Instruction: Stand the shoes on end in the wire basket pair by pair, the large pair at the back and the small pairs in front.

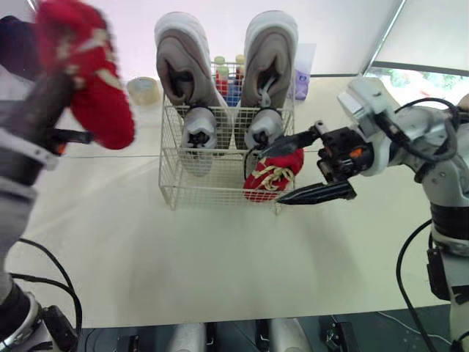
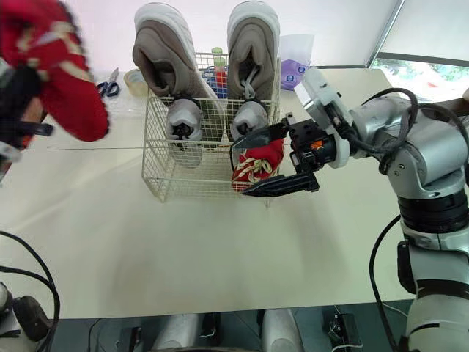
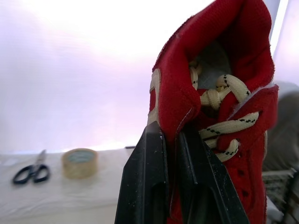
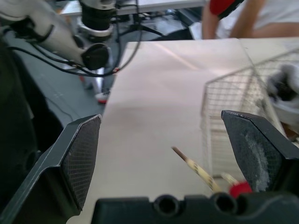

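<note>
Red shoe (image 1: 91,88) is pinched by the left hand (image 3: 170,140) (may slip). Basket (image 1: 176,183) may be snagged by the wide right hand (image 4: 161,126).

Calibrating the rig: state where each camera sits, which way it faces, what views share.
Left eye view: head, facing forward-down at the wire basket; both arms show.
Right eye view: stereo twin, same scene.
Left wrist view: along the left gripper, shut on a red shoe; tape roll beyond.
Right wrist view: along the open right gripper, across the table.
Shared: eyes and left wrist see the tape roll.
</note>
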You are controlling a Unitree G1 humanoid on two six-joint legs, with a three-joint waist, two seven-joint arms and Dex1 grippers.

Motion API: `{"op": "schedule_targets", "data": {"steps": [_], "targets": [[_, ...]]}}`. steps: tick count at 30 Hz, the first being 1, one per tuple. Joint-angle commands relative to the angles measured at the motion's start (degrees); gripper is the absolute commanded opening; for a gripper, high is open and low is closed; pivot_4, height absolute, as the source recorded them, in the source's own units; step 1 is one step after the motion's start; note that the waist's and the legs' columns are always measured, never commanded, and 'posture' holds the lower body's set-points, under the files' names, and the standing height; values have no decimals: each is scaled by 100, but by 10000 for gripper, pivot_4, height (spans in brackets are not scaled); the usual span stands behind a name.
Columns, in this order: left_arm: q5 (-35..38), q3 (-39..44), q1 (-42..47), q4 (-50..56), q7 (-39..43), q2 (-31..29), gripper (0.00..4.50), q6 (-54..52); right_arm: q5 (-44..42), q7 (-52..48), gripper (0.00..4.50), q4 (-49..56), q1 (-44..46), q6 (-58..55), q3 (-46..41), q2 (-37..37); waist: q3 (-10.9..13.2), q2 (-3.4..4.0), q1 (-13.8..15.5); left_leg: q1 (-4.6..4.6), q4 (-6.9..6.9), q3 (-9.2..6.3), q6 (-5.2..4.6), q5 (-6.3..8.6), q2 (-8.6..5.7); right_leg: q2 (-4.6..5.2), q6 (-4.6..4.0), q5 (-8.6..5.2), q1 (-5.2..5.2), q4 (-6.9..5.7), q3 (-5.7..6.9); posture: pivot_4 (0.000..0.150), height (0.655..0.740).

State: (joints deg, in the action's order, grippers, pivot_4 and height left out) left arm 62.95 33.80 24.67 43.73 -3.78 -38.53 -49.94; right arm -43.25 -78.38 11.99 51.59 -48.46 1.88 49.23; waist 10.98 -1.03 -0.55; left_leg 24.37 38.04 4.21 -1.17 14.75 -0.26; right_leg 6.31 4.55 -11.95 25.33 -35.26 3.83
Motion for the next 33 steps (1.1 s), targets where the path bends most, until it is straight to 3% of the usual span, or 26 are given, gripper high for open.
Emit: {"op": "schedule_targets", "data": {"steps": [1, 9, 16, 20, 27, 33], "targets": [[-583, -639, 44, 212, 60, 200, 1181, 558, -117, 107, 45000, 71, 21, -162, -310, 266, 0, 0, 2, 0, 2, 3, -5, 1, 0, -1, 0, 0, -1, 0, -1, 1500, 7400], [-1300, -1519, -126, 607, -447, 929, 1181, 971, -628, 784, 45000, 478, -127, -955, -643, 418, 0, -1, 24, 1, 18, 10, -51, 24, 12, -18, 10, 5, -5, 0, -6, 1500, 7400], [-1698, -2031, -556, 629, -381, 1355, 1181, 1172, -786, 951, 45000, 512, -171, -1113, -621, 452, 0, -1, 129, -3, 31, 12, -65, 30, 15, -43, 18, 10, -15, 1, -9, 1500, 7400], [-2307, -2479, -976, 515, -149, 1536, 1181, 1485, -851, 971, 45000, 460, -130, -1162, -585, 432, -1, -2, 146, -2, 38, 13, -70, 33, 15, -43, 19, 10, -17, 1, -6, 1500, 7400], [-4184, -3567, -1419, -422, 229, 1806, 1181, 2753, -1015, 1044, 45000, 635, -352, -1364, -596, 457, -6, 2, 141, -2, 94, 14, -111, 60, 22, -43, 7, 3, -45, 3, -4, 1500, 7400], [-4456, -3424, -1135, -762, 382, 2170, 1181, 3143, -1601, 1273, 45000, 1206, -948, -1847, -920, 714, -8, 5, 156, -1, 100, 13, -115, 65, 21, -15, 5, 2, -47, 9, -9, 1500, 7400]]}}
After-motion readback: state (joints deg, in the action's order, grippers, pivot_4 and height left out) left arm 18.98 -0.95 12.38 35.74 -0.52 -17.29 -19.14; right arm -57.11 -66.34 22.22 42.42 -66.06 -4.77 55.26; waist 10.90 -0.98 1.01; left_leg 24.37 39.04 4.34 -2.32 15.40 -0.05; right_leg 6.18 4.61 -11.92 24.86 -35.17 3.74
